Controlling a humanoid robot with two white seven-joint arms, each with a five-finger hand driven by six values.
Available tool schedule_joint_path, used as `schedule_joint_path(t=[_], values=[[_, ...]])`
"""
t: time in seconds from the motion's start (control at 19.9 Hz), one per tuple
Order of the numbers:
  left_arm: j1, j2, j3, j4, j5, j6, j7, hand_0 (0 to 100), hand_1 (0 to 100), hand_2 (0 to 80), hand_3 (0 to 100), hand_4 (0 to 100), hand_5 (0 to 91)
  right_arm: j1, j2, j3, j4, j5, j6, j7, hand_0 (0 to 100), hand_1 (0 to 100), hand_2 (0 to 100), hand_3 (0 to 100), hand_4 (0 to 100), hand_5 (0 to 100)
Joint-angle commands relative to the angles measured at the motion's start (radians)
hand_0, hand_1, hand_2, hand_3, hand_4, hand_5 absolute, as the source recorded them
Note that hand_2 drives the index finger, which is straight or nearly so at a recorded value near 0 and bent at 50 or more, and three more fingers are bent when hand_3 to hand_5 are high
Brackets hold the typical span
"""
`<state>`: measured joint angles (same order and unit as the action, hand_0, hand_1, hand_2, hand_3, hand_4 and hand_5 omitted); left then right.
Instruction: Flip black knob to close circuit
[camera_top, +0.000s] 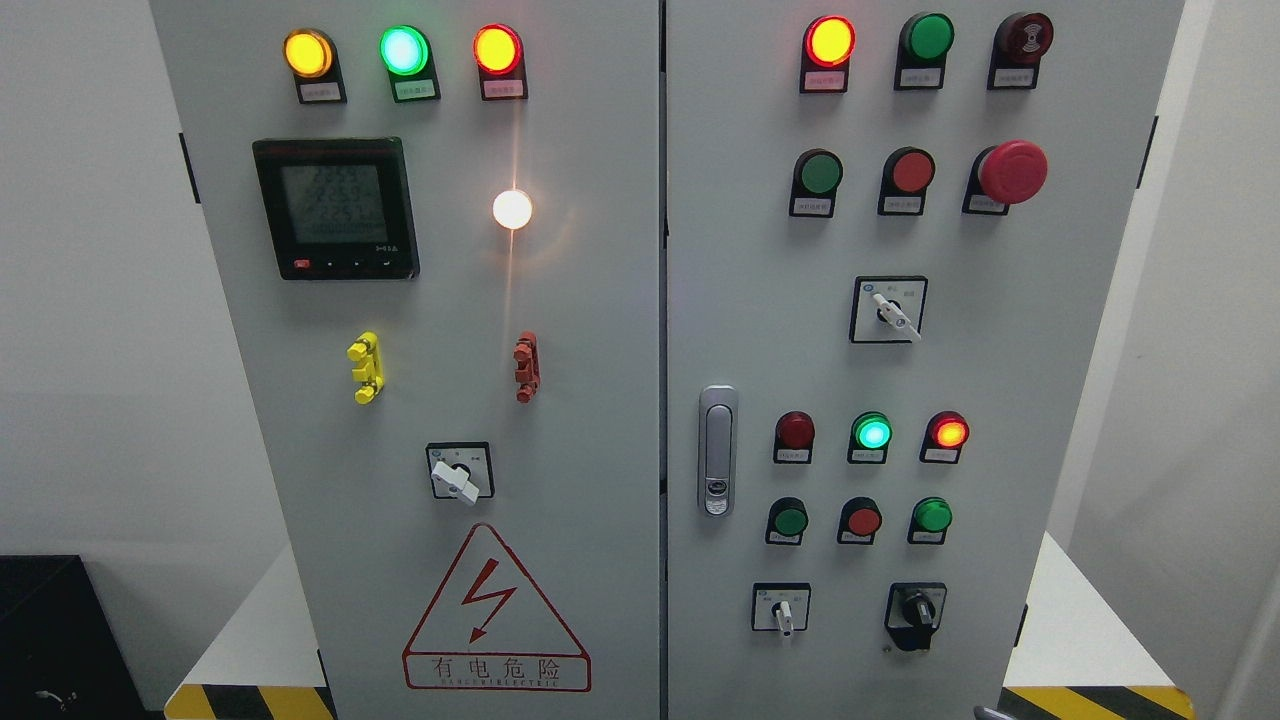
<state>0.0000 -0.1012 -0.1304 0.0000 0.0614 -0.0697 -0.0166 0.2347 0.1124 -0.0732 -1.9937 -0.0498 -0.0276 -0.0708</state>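
Black knob (915, 610) low on rt door, pointing down seemingly; just the gripper tip visible at the bottom edge.

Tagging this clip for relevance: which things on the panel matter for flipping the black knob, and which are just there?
Job:
black knob, lower right of the right door

Just there:
red mushroom button
digital meter
white-handled selector
door latch
warning triangle

Only the tip of the robot hand in view.
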Motion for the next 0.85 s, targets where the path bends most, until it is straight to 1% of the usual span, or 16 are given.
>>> schedule_joint_path(t=[0.0, 0.05, 0.1, 0.15, 0.4, 0.5, 0.55, 0.6, 0.75, 0.8], values=[[0.021, 0.0, 0.0, -0.023, 0.0, 0.001, 0.0, 12, 56, 0.0, 0, 0, 0.0, 0.018, 0.004, -0.01, 0.029, -0.101, -0.029, 0.045, 0, 3, 12, 25, 24, 15], [0.021, 0.0, 0.0, -0.023, 0.0, 0.001, 0.0, 12, 56, 0.0, 0, 0, 0.0, 0.018, 0.004, -0.01, 0.03, -0.099, -0.029, 0.058, 0, 3, 11, 24, 23, 14], [0.021, 0.0, 0.0, -0.023, 0.0, 0.001, 0.0, 12, 56, 0.0, 0, 0, 0.0, 0.018, 0.004, -0.008, 0.03, -0.099, -0.029, 0.062, 0, 3, 9, 22, 21, 12], [0.021, 0.0, 0.0, -0.023, 0.0, 0.001, 0.0, 12, 56, 0.0, 0, 0, 0.0, 0.018, 0.004, -0.008, 0.032, -0.101, -0.029, 0.062, 0, 3, 7, 21, 19, 10], [0.021, 0.0, 0.0, -0.023, 0.0, 0.001, 0.0, 12, 56, 0.0, 0, 0, 0.0, 0.018, 0.006, -0.008, 0.032, -0.101, -0.034, 0.068, 0, 1, 6, 19, 17, 8], [0.021, 0.0, 0.0, -0.023, 0.0, 0.001, 0.0, 12, 56, 0.0, 0, 0, 0.0, 0.018, 0.006, -0.01, 0.027, -0.101, -0.034, 0.129, 0, 1, 5, 18, 16, 6], [0.021, 0.0, 0.0, -0.023, 0.0, 0.001, 0.0, 12, 56, 0.0, 0, 0, 0.0, 0.018, 0.006, -0.01, 0.027, -0.101, -0.034, 0.152, 0, 0, 2, 14, 12, 2], [0.021, 0.0, 0.0, -0.023, 0.0, 0.001, 0.0, 12, 56, 0.0, 0, 0, 0.0, 0.018, 0.006, -0.01, 0.026, -0.101, -0.034, 0.158, 0, 0, 0, 9, 7, 0], [0.021, 0.0, 0.0, -0.023, 0.0, 0.001, 0.0, 12, 56, 0.0, 0, 0, 0.0, 0.018, 0.006, -0.01, 0.026, -0.101, -0.034, 0.163, 0, 0, 0, 4, 0, 0], [0.021, 0.0, 0.0, -0.023, 0.0, 0.001, 0.0, 12, 56, 0.0, 0, 0, 0.0, 0.018, 0.004, -0.01, 0.029, -0.101, -0.035, 0.163, 0, 0, 0, 4, 0, 0]])
